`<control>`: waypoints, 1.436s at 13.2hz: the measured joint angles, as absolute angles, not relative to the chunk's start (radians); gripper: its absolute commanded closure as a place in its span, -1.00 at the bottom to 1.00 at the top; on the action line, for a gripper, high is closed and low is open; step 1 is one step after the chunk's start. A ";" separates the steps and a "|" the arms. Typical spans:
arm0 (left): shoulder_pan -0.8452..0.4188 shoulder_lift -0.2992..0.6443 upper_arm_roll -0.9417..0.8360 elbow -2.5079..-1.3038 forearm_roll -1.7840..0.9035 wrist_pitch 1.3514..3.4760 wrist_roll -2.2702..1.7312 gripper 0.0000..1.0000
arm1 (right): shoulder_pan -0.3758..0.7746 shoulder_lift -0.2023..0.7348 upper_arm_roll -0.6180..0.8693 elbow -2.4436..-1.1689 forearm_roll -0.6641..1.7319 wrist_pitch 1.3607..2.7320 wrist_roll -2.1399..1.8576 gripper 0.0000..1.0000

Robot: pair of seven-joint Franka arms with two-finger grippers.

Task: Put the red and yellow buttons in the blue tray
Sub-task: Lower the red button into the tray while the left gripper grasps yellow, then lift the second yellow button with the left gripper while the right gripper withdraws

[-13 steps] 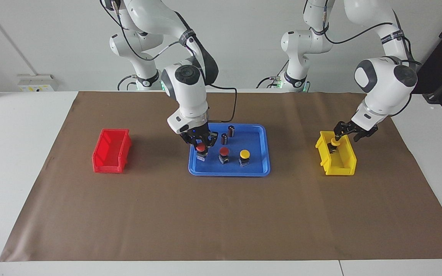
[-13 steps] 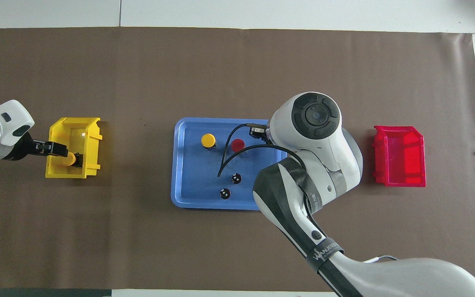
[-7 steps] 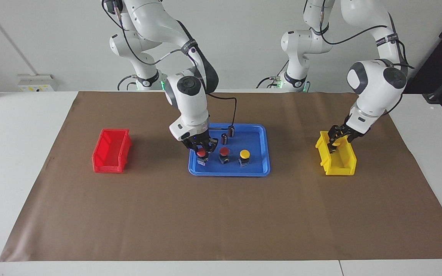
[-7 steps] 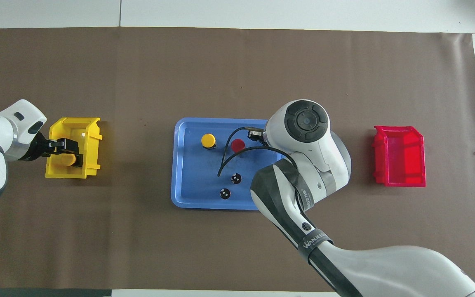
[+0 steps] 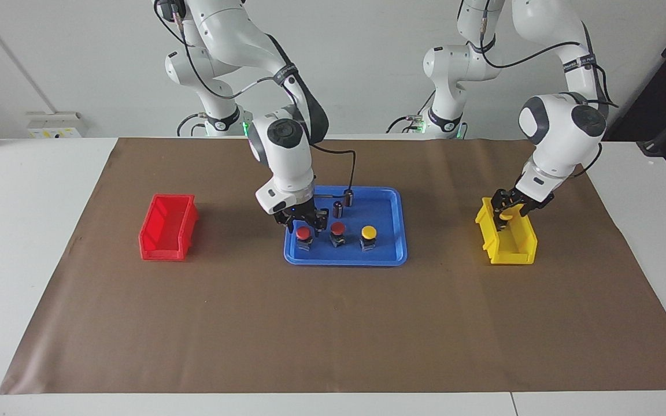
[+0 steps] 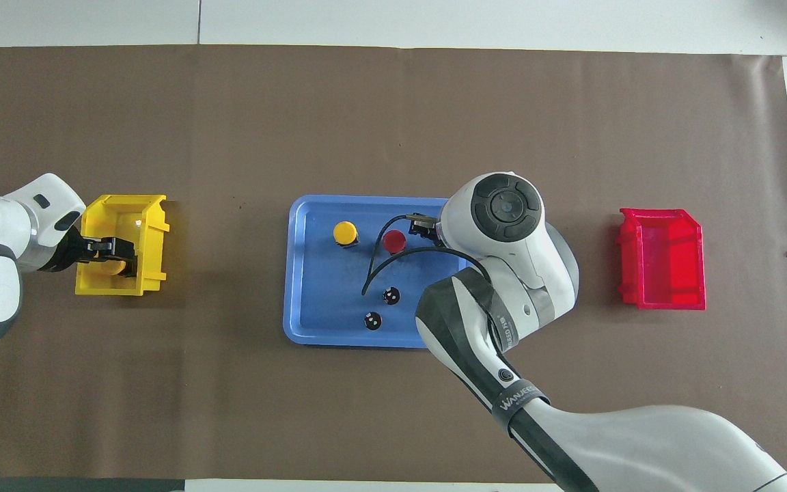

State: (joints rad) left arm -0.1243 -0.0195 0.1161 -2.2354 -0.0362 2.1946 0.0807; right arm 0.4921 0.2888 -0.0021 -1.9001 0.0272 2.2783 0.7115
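Note:
The blue tray (image 5: 344,261) lies mid-table and also shows in the overhead view (image 6: 298,273). In it stand a red button (image 5: 303,234), a second red button (image 5: 337,229) and a yellow button (image 5: 369,233). My right gripper (image 5: 304,219) is open just above the first red button, which my right arm hides in the overhead view. My left gripper (image 5: 509,205) is down in the yellow bin (image 5: 512,245) at a second yellow button (image 5: 504,215), partly hidden. The left gripper also shows in the overhead view (image 6: 112,248).
Two dark capless cylinders (image 5: 337,208) (image 5: 349,197) stand in the tray, nearer to the robots than the buttons. An empty red bin (image 5: 168,234) sits toward the right arm's end of the table. Brown paper covers the table.
My right gripper lowered the red button into the tray and let it go. My left gripper came down a little in the yellow bin onto the yellow button.

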 measured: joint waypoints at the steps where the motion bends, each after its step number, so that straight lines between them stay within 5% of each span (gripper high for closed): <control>1: -0.124 -0.019 0.116 -2.240 -0.036 2.195 0.082 -0.56 | 0.486 0.285 -0.009 -1.862 0.018 2.232 0.711 -1.00; 4: -0.124 -0.019 0.117 -2.251 -0.036 2.196 0.094 -0.51 | 0.391 0.246 -0.017 -1.701 -0.039 1.996 0.636 -1.00; 8: -0.123 -0.019 0.120 -2.261 -0.036 2.202 0.099 -0.32 | 0.160 0.108 -0.025 -1.650 -0.045 1.789 0.315 -1.00; 10: -0.123 -0.019 0.120 -2.263 -0.036 2.204 0.099 0.54 | 0.056 0.042 -0.027 -1.650 -0.045 1.721 0.190 -1.00; 11: -0.123 -0.019 0.120 -2.263 -0.036 2.205 0.099 0.74 | 0.021 0.014 -0.027 -1.650 -0.045 1.679 0.136 -1.00; 16: -0.121 -0.020 0.123 -2.214 -0.036 2.170 0.100 0.97 | -0.056 -0.030 -0.035 -1.625 -0.051 1.556 -0.006 -1.00; 19: -0.128 -0.022 0.119 -1.969 -0.036 1.914 0.100 0.97 | -0.072 -0.025 -0.065 -1.622 -0.052 1.544 -0.037 -1.00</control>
